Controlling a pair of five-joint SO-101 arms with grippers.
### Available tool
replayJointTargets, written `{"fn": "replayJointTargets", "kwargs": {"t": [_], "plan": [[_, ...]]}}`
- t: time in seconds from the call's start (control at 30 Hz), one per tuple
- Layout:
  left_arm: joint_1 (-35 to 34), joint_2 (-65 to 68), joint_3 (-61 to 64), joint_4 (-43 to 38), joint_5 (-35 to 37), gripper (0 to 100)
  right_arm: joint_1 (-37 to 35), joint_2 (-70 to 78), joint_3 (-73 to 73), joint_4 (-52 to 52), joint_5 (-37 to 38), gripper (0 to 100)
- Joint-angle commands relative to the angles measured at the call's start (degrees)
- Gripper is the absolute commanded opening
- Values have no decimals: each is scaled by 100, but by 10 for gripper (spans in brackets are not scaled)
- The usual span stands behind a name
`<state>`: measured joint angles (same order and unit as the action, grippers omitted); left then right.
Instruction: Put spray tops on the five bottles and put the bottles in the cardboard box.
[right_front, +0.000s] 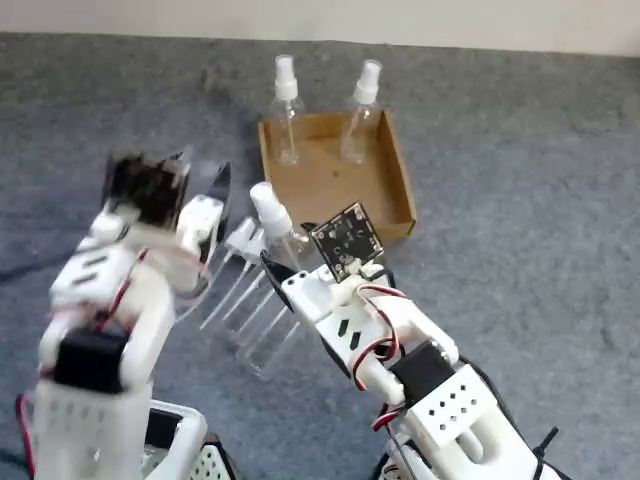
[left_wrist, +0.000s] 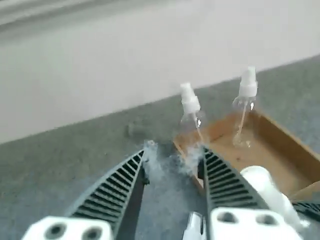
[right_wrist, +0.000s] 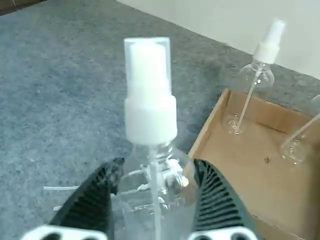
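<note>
The right gripper (right_wrist: 155, 197) is closed around 1 clear bottle (right_wrist: 137, 195), which already has a white spray top (right_wrist: 150, 90) on it. This bottle is held just beside the near left corner of the cardboard box (right_front: 395, 195), outside it. Inside the box, 2 other bottles (right_front: 287, 125) with spray tops stand upright along the far wall. The left gripper (left_wrist: 175, 154) is partly open and holds nothing. Loose spray tops (right_front: 240, 245) lie on the grey table (right_front: 520, 300) between the 2 arms.
</note>
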<state>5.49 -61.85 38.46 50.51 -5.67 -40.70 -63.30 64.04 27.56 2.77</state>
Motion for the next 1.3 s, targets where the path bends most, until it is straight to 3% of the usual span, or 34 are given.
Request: {"fn": "replayJointTargets", "kwargs": {"t": [0.0, 0.17, 0.43, 0.67, 0.97, 1.13, 1.27], "plan": [[198, 646, -251, -413, 193, 120, 57, -145, -92, -145, 0, 3], [611, 690, -189, -396, 193, 120, 57, -145, -92, -145, 0, 3], [593, 673, 409, -413, 176, 120, 84, -180, -92, -119, 18, 3], [-171, -66, 673, -114, 202, 123, 620, -110, -171, -277, 0, 3], [-180, -1956, 2651, 176, 185, 128, 848, 2000, -2202, -620, -62, 3], [171, -2185, 2958, 167, 185, 264, 690, 3319, -3811, 136, -668, 3], [242, -1956, 2967, -193, 193, 284, 330, 3732, -4716, 760, -791, 3]]}}
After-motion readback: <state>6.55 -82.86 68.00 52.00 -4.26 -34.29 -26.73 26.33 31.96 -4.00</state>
